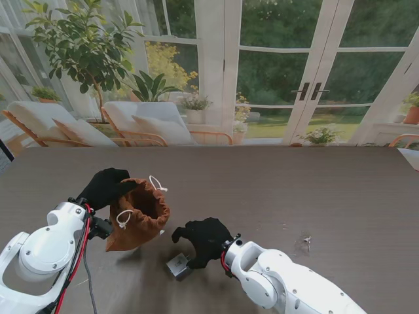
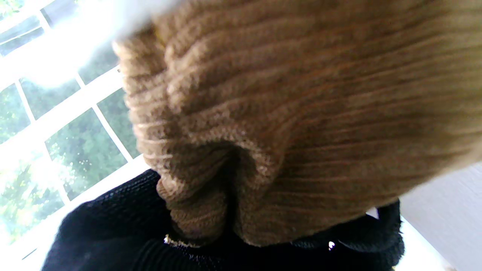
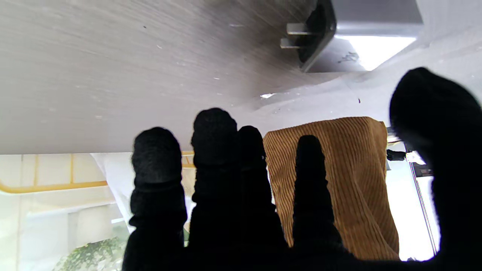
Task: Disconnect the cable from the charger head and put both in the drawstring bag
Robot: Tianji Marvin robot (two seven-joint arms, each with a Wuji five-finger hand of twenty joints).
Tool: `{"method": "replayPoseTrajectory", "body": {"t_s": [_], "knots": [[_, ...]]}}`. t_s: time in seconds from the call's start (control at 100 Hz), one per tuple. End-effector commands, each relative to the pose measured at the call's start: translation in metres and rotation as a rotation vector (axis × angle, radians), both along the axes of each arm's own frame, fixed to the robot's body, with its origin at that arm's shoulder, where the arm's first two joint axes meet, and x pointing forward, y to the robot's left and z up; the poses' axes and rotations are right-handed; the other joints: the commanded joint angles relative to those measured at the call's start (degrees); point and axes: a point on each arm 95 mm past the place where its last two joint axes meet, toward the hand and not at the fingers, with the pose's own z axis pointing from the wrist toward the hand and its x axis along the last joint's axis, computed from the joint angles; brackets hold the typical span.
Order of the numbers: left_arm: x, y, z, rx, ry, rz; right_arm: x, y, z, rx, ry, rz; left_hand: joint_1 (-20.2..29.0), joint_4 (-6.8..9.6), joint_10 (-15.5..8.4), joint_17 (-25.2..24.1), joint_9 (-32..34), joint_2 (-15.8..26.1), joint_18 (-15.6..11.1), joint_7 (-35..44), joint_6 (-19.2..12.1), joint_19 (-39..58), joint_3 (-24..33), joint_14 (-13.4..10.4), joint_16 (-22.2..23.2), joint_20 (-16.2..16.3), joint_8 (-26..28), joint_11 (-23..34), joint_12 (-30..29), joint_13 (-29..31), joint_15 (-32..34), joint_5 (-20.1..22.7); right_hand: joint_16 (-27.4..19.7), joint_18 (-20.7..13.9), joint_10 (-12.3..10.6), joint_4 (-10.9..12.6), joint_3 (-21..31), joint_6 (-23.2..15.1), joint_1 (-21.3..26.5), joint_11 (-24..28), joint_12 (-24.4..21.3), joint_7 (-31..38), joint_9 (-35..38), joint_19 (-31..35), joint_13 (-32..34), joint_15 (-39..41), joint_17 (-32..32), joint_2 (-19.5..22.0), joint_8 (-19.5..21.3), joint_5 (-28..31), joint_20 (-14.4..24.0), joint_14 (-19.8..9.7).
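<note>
On the dark wood-grain table, the left hand grips the rim of the brown corduroy drawstring bag, holding it up with its mouth open toward the stand's camera; white drawstring loops hang off the rim at the far side and at the side nearer to me. In the left wrist view the ribbed fabric of the bag fills almost the whole picture, bunched against the black glove. Just to the right of the bag, the right hand hovers low over the table with its fingers apart and curved downward, clasping nothing. The charger head, a small grey block, lies on the table directly beneath that hand's fingers and nearer to me; whether a fingertip touches it is hard to tell from the stand's view. The right wrist view shows the charger head resting on the table with its two metal prongs exposed, apart from the spread black fingers, and the bag beyond them. The cable cannot be made out.
</note>
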Motion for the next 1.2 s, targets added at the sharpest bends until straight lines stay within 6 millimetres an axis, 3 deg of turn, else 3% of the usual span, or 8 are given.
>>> {"method": "replayPoseTrajectory", "body": {"t_s": [0.0, 0.35, 0.73, 1.19], "knots": [[-0.003, -0.002, 0.001, -0.010, 0.003, -0.015, 0.001, 0.004, -0.005, -0.020, 0.005, 0.000, 1.98, 2.04, -2.89, 0.57, 0.39, 1.55, -1.85, 3.35, 1.94, 3.68, 0.36, -3.59, -0.31, -1.04, 0.99, 0.74, 0.90, 2.17, 5.67, 1.79, 0.92, -1.74, -1.64, -1.83, 2.15, -1.75, -0.84, 1.63, 1.43, 0.69, -0.14, 3.35, 2.40, 1.36, -1.00, -3.97, -0.39, -0.45, 1.99, -1.23], [-0.004, -0.002, 0.000, -0.018, 0.001, -0.026, 0.010, 0.011, -0.021, -0.078, -0.035, 0.011, 2.14, 1.87, -2.68, 0.35, 0.26, 1.66, -1.66, 3.23, 2.02, 3.50, 0.08, -3.30, -0.24, -0.91, 0.82, 0.64, 0.91, 2.04, 5.54, 1.66, 0.95, -2.03, -2.05, -2.18, 3.51, -1.99, -1.04, 2.91, 2.41, 2.74, 0.73, 4.02, 3.44, 2.78, -0.15, -5.63, -0.02, 1.55, 1.60, -2.43], [-0.004, -0.004, -0.002, -0.024, 0.012, -0.033, 0.008, 0.014, -0.036, -0.105, -0.026, 0.042, 2.47, 1.67, -2.57, 0.03, 0.10, 1.79, -1.53, 2.90, 2.04, 3.21, -0.42, -3.17, -0.15, -0.72, 0.53, 0.50, 0.91, 1.86, 5.39, 1.45, 0.93, -1.89, -2.06, -2.44, 4.05, -2.20, -1.91, 2.88, 2.85, 3.56, 0.21, 3.64, 2.78, 2.88, -1.17, -6.54, 0.10, 2.80, 1.34, -2.35], [-0.005, -0.007, -0.004, -0.027, 0.029, -0.025, 0.003, 0.015, -0.047, -0.135, -0.030, 0.059, 2.87, 1.46, -2.39, -0.11, -0.14, 1.83, -1.48, 2.53, 2.16, 2.99, -0.91, -2.96, -0.07, -0.45, 0.08, 0.20, 0.87, 1.59, 5.11, 1.12, 1.17, -1.62, -1.61, -2.34, 3.53, -2.22, -2.66, 1.81, 2.65, 3.21, -1.13, 2.64, 1.49, 2.55, -2.74, -4.55, -0.15, 3.20, 1.54, -1.77]]}}
